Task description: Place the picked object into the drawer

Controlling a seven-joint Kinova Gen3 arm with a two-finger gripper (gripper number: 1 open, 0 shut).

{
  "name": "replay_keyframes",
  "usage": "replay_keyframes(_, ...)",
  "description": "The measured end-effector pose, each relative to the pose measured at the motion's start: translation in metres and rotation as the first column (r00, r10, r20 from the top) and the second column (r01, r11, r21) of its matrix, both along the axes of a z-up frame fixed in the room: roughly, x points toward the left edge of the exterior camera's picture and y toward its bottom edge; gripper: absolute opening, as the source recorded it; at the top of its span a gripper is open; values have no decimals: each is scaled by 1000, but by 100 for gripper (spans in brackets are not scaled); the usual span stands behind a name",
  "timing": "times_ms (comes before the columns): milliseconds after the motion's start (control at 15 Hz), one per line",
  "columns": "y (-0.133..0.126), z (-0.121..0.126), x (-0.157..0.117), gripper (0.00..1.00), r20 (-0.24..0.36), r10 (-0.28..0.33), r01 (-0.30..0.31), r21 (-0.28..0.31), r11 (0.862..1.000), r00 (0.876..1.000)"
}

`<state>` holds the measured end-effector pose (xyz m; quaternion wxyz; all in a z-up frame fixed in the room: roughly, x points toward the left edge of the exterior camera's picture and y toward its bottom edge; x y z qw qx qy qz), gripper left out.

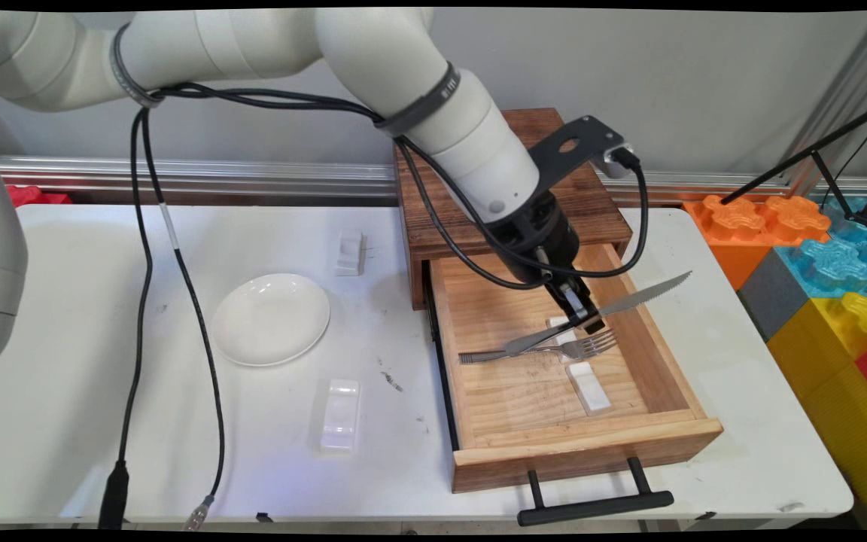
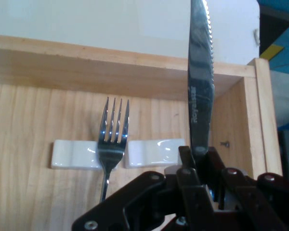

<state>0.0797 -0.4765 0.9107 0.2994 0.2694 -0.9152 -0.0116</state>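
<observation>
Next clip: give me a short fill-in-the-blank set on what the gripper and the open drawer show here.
1. The gripper is shut on a serrated ____.
2. The fork lies inside the open wooden ____.
3. In the hand view the fork's neck lies across a white ____.
4. On the white table, left of the drawer, sits a round white ____.

Missing words: knife; drawer; rest; plate.

I see my black two-finger gripper [image 2: 198, 166] with jaws clamped on a serrated steel knife [image 2: 200, 91], blade pointing up | silver fork [image 2: 112, 139] lies tines-up across a white ceramic cutlery rest [image 2: 149, 153] | fork and rest inside a light wooden drawer [image 2: 43, 106].
</observation>
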Motion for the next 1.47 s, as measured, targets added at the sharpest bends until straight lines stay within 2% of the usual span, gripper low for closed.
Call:
replay_keyframes(667, -1, -37, -6, 0, 20, -10, 10, -21, 1000, 1000)
replay_keyframes(1000, 6, -65, -3, 0, 47, -14, 15, -18, 1000, 999)
replay_keyframes(1467, 12, -87, -2, 0, 65, -13, 14, -11, 1000, 998)
